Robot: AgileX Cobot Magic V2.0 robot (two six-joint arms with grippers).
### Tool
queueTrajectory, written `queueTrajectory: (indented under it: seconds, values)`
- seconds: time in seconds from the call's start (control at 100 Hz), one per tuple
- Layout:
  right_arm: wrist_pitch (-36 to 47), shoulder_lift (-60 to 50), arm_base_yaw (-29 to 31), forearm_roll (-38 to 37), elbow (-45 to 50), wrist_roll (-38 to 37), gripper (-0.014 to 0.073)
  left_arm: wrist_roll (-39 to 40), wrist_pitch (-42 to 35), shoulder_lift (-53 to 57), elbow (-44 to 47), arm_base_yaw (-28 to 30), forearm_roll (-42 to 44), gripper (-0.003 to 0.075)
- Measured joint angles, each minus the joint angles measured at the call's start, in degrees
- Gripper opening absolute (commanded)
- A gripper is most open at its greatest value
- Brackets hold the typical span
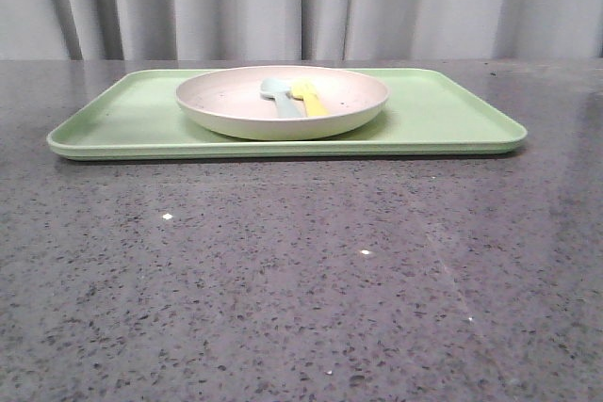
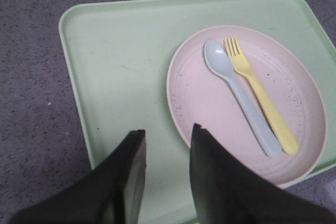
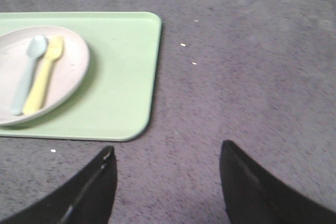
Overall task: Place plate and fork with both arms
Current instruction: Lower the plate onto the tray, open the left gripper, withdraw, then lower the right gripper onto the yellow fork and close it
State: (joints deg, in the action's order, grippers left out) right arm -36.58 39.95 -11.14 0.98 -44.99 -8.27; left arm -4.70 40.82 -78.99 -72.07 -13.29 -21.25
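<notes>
Only the wrist views show each tool: left tool (image 2: 167, 145) and right tool (image 3: 168, 169) parted, empty.

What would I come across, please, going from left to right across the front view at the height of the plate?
Grey stone table → light-green tray → pinkish-cream plate → pale blue-grey spoon → yellow fork → plate again → tray → table.

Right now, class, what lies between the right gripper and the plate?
In the right wrist view, bare grey tabletop and then a bare strip of the green tray separate the right gripper from the plate; nothing else sits between.
</notes>
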Motion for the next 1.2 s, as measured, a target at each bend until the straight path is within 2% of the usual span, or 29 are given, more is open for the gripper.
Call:
queueTrajectory:
  seconds: [0.19, 0.52, 0.87, 1.2]
  values:
    - [-4.78, 10.46, -5.24, 0.00, -9.90, 0.00, 0.0446, 0.55, 0.35, 8.95, 5.95, 0.00, 4.08, 0.0199]
    - [-12.79, 29.69, -10.37, 0.13, -26.69, 0.00, 0.0446, 9.56, 0.98, 22.92, 16.92, 0.00, 14.00, 0.0199]
    - [-20.33, 47.39, -13.43, 0.15, -45.62, 0.00, 0.0446, 10.34, 1.55, 31.53, 25.56, 0.00, 14.39, 0.0199]
    - [-28.17, 64.58, -17.12, 0.04, -65.88, -0.68, 0.0446, 10.43, 1.78, 33.37, 26.34, 0.00, 13.08, 0.0199]
